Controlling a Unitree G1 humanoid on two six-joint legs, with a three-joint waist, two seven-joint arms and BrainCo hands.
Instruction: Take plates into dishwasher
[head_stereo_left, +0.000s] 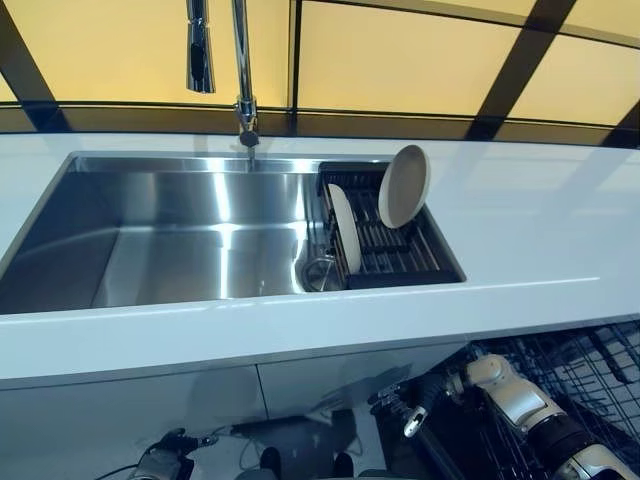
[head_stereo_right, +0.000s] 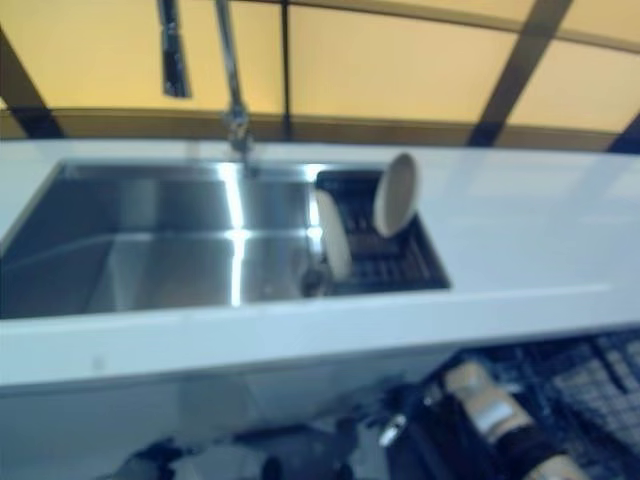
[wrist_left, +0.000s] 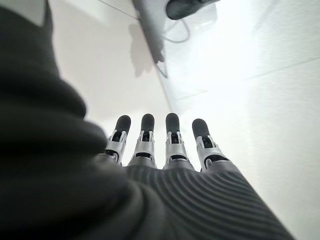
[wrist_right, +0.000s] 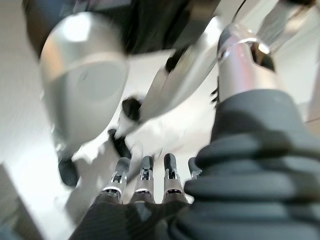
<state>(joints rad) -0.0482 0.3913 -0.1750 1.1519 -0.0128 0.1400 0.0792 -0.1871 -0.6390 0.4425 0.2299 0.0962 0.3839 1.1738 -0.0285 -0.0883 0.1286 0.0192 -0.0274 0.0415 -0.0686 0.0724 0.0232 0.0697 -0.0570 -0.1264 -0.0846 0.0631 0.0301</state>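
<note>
Standing on edge in the dark rack (head_stereo_left: 400, 255) at the sink's (head_stereo_left: 160, 250) right end, two pale plates (head_stereo_left: 403, 186) wait: one leans against the rack's back corner, the other (head_stereo_left: 344, 228) sits nearer the front, beside the basin. Neither hand touches them. Down low, the left hand (wrist_left: 165, 145) hangs with fingers straight and relaxed, holding nothing. The right hand (wrist_right: 145, 182) is likewise released and empty, low by the dark wire dishwasher basket (head_stereo_left: 590, 370) under the white counter (head_stereo_left: 540, 220).
</note>
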